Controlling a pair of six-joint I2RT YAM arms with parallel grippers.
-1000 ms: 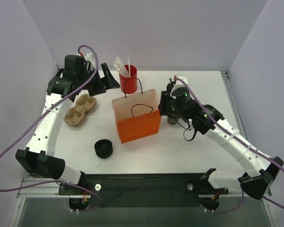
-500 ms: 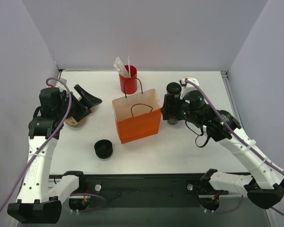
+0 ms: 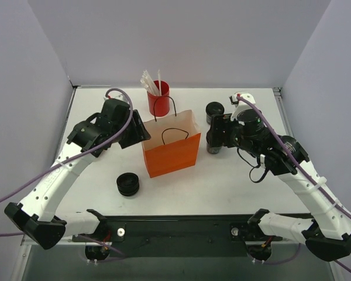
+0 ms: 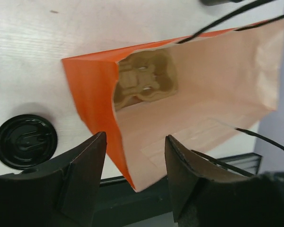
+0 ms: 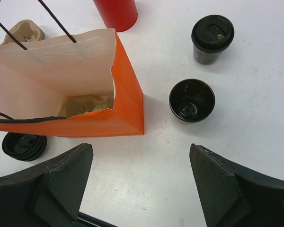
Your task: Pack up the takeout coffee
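Right wrist footage gives the clearest look at what is to be packed: a small black disposable cup capped with a round black lid [image 5: 212, 38] and a second small black cup with no lid [image 5: 191, 100] are stood on the white table [image 5: 255, 118], near each other and just right of the tall orange paper bag [image 5: 130, 104], neither yet packed. The right gripper [image 5: 142, 184] is spread wide and empty above them. The left gripper [image 4: 132, 156] is parted too, with nothing clamped; the bag's near wall is seen in its gap, though contact cannot be told. Trouble could be caused if that thin wall is pushed or pinched, so that the mouth is folded shut or the bag toppled, or if the capped cup is clipped by a wide finger during a reach for the uncapped one. A tan moulded pulp carrier [image 4: 144, 82] at the bag's bottom is shown by both wrist views, whereas both arms are shown flanking the bag only by the top external view.
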